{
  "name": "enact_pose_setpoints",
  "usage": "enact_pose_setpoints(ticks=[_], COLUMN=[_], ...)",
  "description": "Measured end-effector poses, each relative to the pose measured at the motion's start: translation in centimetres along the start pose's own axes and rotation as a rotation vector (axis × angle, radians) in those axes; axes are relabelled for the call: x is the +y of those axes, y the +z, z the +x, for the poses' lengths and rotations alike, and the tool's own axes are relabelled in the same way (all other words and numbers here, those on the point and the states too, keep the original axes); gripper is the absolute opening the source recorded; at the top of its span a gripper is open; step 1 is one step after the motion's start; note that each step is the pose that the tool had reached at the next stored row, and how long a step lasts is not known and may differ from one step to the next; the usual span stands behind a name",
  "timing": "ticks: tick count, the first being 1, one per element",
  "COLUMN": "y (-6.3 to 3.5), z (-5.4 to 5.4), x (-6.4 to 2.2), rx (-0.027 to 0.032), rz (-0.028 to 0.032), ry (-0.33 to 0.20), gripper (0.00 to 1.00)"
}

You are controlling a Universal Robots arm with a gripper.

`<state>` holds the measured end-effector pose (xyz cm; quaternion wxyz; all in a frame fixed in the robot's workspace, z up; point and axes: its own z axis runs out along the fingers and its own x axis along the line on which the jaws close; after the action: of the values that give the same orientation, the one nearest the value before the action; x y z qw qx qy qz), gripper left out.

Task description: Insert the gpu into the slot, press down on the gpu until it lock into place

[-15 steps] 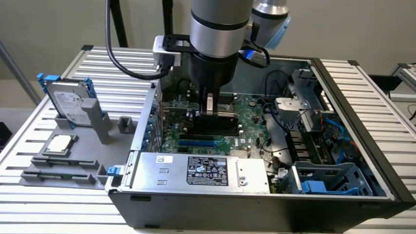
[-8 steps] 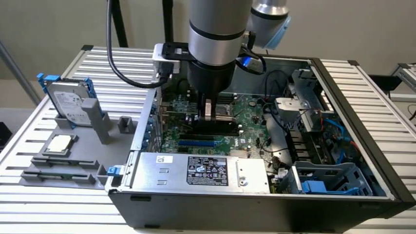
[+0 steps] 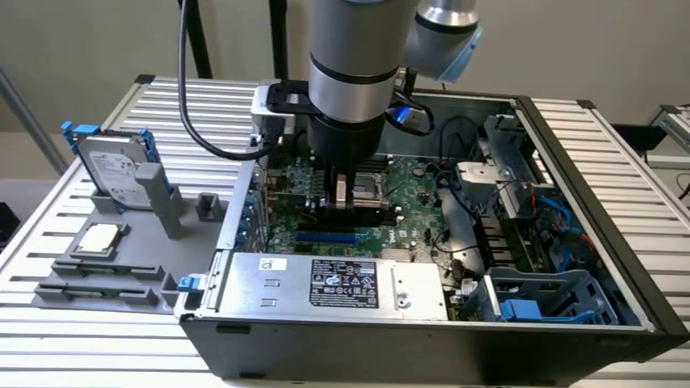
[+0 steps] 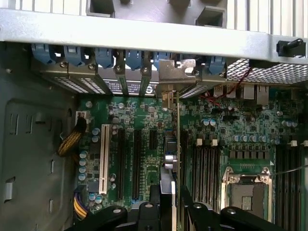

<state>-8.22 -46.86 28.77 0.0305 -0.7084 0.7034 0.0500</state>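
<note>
PC case (image 3: 431, 352) lies open, centre-right of exterior view. Claw (image 3: 350, 208) at frame centre, jaws part open, straddling gpu (image 4: 177, 139), which stands edge-up over slot (image 3: 326, 239) just below centre. Step: press-down, prob. Locking calls for 1 straight vertical push, no tilt.

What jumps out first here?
The grey arm reaches down into the open PC case, gripper low over the green motherboard. In the wrist view the gpu stands on edge between the gripper's fingers. A silver labelled box sits at the case's near wall.
</note>
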Motion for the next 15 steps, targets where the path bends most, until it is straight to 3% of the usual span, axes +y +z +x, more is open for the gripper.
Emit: enact_pose_setpoints(ticks=[10,15], y=[1.72,1.96], z=[-0.4,-0.5], x=[0.3,0.38], rx=[-0.0004,-0.0001], rz=[0.0006,0.0004], ry=[0.0,0.0], gripper=[0.27,0.27])
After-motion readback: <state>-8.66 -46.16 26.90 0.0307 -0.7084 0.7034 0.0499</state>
